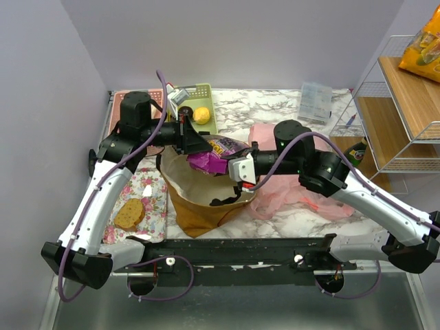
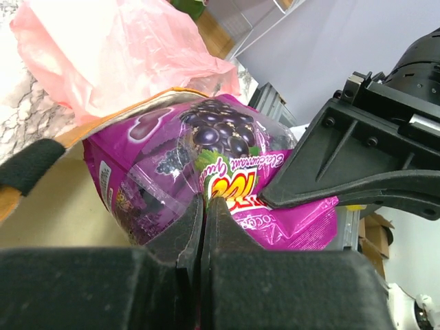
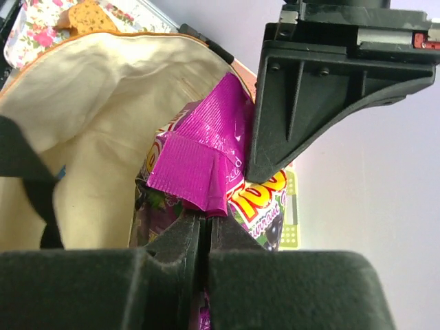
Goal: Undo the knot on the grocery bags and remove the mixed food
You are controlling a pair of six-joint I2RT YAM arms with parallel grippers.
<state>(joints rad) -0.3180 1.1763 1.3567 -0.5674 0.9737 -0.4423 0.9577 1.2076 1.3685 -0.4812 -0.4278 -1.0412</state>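
The purple packet (image 1: 212,155) hangs over the open mouth of the mustard-yellow tote (image 1: 199,206), and both grippers pinch it. My left gripper (image 1: 194,142) is shut on one edge, its jaws (image 2: 205,203) pressed together with the packet (image 2: 206,158) between them. From the other side my right gripper (image 1: 232,167) is shut on the folded purple seal (image 3: 199,165), jaws (image 3: 206,220) closed. The tote's cream lining (image 3: 89,124) shows below. The crumpled pink plastic bag (image 1: 292,196) lies on the right under the right arm. A yellow lemon (image 1: 201,115) sits in the green basket (image 1: 206,93).
A floral tray (image 1: 148,189) with a browned bread slice (image 1: 128,213) lies at the left. A pink basket (image 1: 134,96) stands at the back left, a clear plastic box (image 1: 315,102) at the back. A wire-and-wood shelf (image 1: 405,103) stands at the right.
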